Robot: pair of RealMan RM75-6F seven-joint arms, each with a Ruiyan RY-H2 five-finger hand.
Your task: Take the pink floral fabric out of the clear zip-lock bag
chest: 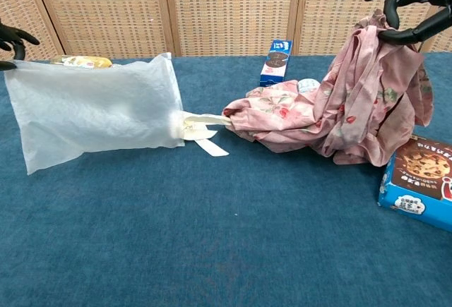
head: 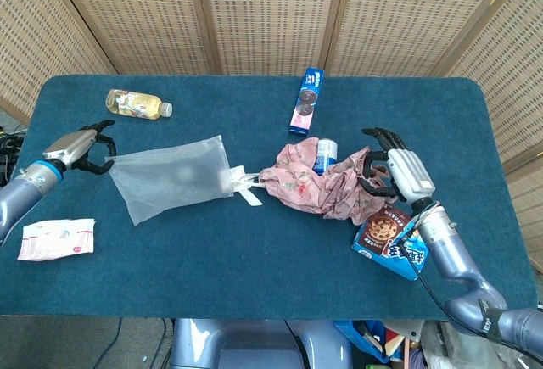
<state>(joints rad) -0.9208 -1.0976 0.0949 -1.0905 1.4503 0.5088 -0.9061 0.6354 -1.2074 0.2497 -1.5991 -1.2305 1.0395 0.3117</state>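
Observation:
The pink floral fabric (head: 327, 187) (chest: 346, 116) hangs from my right hand (head: 392, 174) (chest: 413, 7), which grips its upper end at the right; its lower end trails on the table. White ties (head: 244, 184) (chest: 201, 129) of the fabric still reach into the mouth of the clear zip-lock bag (head: 170, 178) (chest: 92, 113). My left hand (head: 81, 148) (chest: 10, 42) holds the bag's far corner at the left, lifting that end. The bag looks otherwise empty.
On the blue table (head: 254, 250): a drink bottle (head: 136, 103) back left, a blue snack tube (head: 307, 99) at the back, a can (head: 325, 155) behind the fabric, a blue chocolate box (head: 392, 237) (chest: 420, 190) under my right arm, a pink packet (head: 55, 240) front left.

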